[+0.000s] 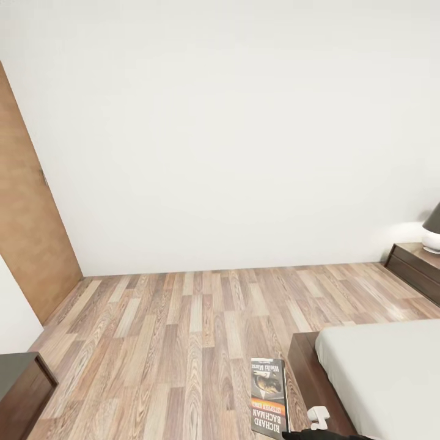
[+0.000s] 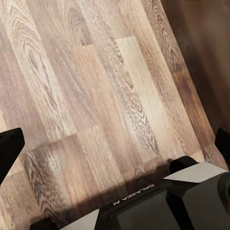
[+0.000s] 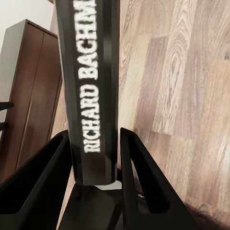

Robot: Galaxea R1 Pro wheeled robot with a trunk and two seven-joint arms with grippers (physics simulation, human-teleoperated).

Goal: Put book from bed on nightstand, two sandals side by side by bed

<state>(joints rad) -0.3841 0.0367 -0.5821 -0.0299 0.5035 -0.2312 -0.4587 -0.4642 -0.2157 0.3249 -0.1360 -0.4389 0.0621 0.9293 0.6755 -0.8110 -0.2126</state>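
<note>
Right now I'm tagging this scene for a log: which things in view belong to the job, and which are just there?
Job:
- book, clamped in the right hand
- bed
- nightstand

Just there:
- lamp on that nightstand
- brown door
- dark cabinet
- plank floor

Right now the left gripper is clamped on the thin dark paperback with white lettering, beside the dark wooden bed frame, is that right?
No, the right gripper holds the paperback, as the right wrist view shows; the bed frame is beside it.

Bright even render, soft shadows, lamp (image 1: 432,228) glow, blurred wrist views
</note>
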